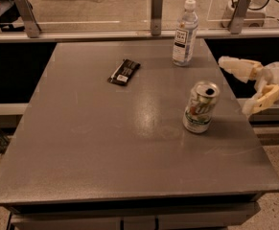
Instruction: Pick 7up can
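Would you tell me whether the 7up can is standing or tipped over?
Standing, slightly tilted: the 7up can rests on its base, silver top up. The open gripper is beside it, not touching.

gripper (pixel 234 87): right of the 7up can (pixel 201 107), apart from it, fingers spread, arm cut off by right edge | water bottle (pixel 184 32): behind can, label print too small to read | dark packet (pixel 124 72): behind-left of can, wording unreadable | table (pixel 81 147): base below can cut off by bottom edge
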You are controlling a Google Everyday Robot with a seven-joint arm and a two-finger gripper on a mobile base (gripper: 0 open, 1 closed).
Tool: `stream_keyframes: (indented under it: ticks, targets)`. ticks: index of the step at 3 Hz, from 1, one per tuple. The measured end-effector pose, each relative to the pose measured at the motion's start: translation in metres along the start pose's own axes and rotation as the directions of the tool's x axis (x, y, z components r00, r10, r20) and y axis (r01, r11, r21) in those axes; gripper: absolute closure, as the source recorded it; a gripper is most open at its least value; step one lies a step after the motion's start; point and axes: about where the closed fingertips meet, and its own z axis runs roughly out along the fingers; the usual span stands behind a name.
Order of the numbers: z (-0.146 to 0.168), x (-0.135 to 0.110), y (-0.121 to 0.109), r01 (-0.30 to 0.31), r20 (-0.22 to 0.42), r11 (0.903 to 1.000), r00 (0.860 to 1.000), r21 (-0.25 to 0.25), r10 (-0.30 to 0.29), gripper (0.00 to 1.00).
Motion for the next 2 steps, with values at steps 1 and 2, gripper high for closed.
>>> stream_keyframes:
  ticks: [1, 2]
  targets:
    - [-0.0212, -0.0146, -0.0016, 0.107, 0.050, 0.9938, 0.993, 0.029, -0.109, 0.00]
    - [-0.0211, -0.0147, -0.0016, 0.107, 0.050, 0.9938, 0.993, 0.029, -0.109, 0.00]
